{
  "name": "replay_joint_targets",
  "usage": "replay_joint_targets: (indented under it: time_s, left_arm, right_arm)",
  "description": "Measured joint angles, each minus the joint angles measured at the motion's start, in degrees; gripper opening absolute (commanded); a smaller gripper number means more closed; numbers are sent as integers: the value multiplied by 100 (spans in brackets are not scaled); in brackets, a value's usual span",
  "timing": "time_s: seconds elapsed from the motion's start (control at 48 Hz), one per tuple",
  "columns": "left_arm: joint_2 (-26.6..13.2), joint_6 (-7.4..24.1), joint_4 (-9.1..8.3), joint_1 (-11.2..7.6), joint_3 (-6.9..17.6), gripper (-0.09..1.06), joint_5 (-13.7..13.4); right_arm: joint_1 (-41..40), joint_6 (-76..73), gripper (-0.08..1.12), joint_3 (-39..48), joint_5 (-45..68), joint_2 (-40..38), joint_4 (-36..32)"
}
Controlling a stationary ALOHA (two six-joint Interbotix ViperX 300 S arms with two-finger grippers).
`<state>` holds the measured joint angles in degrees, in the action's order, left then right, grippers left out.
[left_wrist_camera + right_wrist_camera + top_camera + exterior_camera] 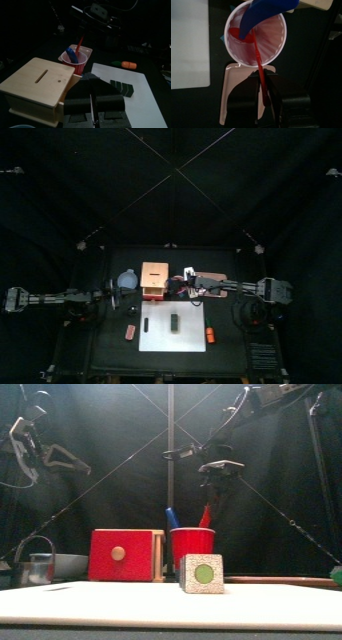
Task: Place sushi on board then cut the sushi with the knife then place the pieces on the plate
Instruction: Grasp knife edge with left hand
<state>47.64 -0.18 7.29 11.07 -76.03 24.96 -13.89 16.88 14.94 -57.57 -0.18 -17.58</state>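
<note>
A dark green sushi roll (174, 320) (202, 573) lies on the white cutting board (191, 338) (143, 102). Behind the board stands the red cup (193, 544) (75, 59) with a blue knife (171, 517) (271, 10) and a red knife (206, 515) (256, 60). Above the cup, my right gripper (201, 284) (221, 476) is part open around the red knife's upper end. A pink tray (236, 97) lies under it. My left gripper (93, 102) hangs shut and high at the left, near the wooden box (156, 278) (37, 87).
A blue-grey bowl (124, 280) sits left of the box, and a metal cutter (38, 566) stands at the far left. Orange toy foods lie on each side of the board (130, 331) (211, 335).
</note>
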Motion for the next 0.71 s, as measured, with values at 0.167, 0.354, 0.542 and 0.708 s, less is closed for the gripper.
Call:
replay_joint_targets:
  time_s: [0.167,0.354,0.542,0.708]
  left_arm:
    - [0,9,0,9,0,-2,0]
    - [0,9,0,0,-9,-2,0]
    - [0,18,0,0,-18,-2,0]
    - [0,18,-9,0,-18,-2,0]
  right_arm:
    - [0,-44,42,-141,-141,-88,-9]
    - [9,-202,42,-369,-589,-554,-62]
    - [9,-712,41,-299,-650,-1397,62]
    - [9,-1459,41,272,-457,-2188,642]
